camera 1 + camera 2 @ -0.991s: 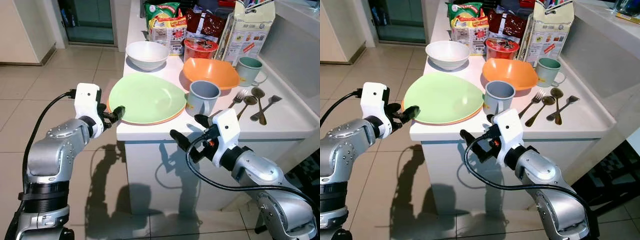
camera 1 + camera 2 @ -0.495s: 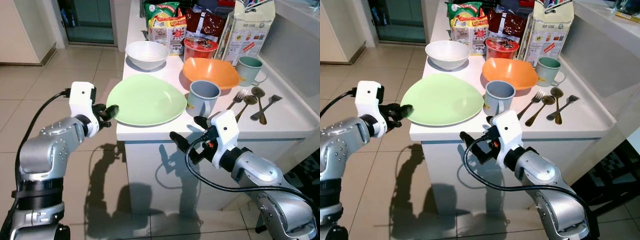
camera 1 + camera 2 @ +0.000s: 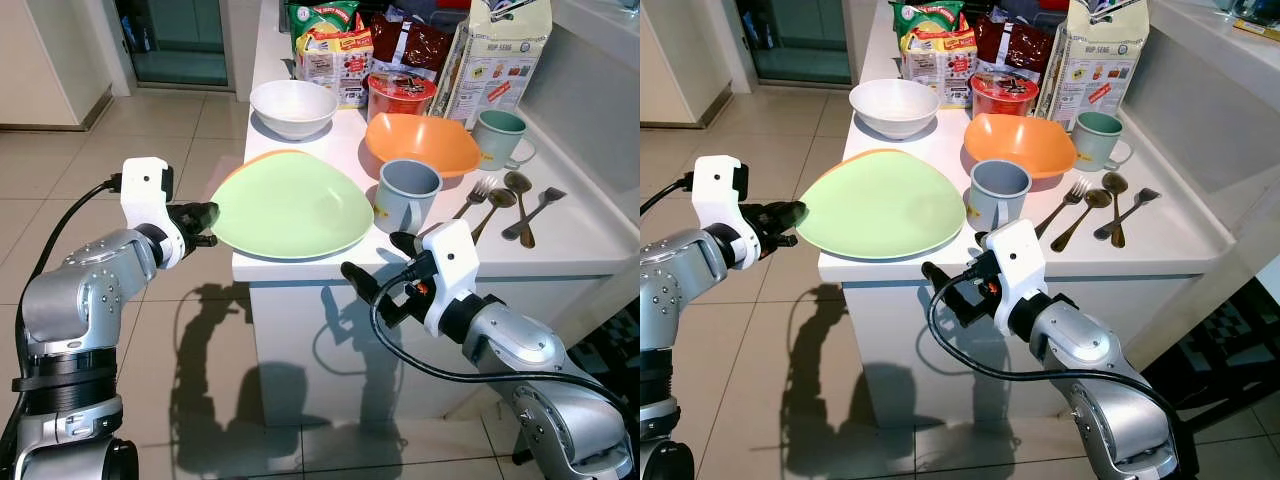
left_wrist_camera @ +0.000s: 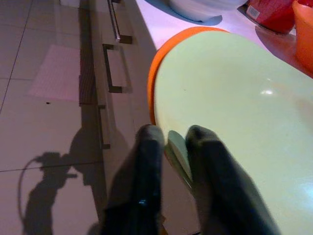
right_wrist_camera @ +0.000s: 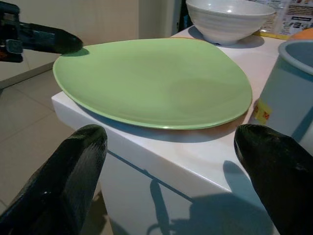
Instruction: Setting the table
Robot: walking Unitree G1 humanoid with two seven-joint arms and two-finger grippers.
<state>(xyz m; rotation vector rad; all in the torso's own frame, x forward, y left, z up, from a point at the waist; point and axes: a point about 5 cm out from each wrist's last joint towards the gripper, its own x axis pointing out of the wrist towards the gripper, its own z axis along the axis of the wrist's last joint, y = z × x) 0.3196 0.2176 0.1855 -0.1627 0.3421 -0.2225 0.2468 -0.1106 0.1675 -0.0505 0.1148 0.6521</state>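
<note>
- Left gripper (image 3: 200, 214): jaws pinch the rim of the rounded light-green plate (image 3: 290, 203), which overhangs the white counter (image 3: 560, 250) corner.
- Green plate sits atop an orange plate (image 4: 161, 54), offset.
- Right gripper (image 3: 380, 265): jaws spread, in front of the counter edge.
- Grey mug (image 3: 405, 195) touches the green plate's right; white bowl (image 3: 293, 107) behind.

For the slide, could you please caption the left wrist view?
Left end effector grips green plate above orange plate.

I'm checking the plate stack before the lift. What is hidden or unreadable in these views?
- Orange plate: mostly covered by the green plate in the eye views.
- Left gripper: the rim hides how far its fingers reach, left wrist view.
- Carton: top cut off by the frame edge, print too small.
</note>
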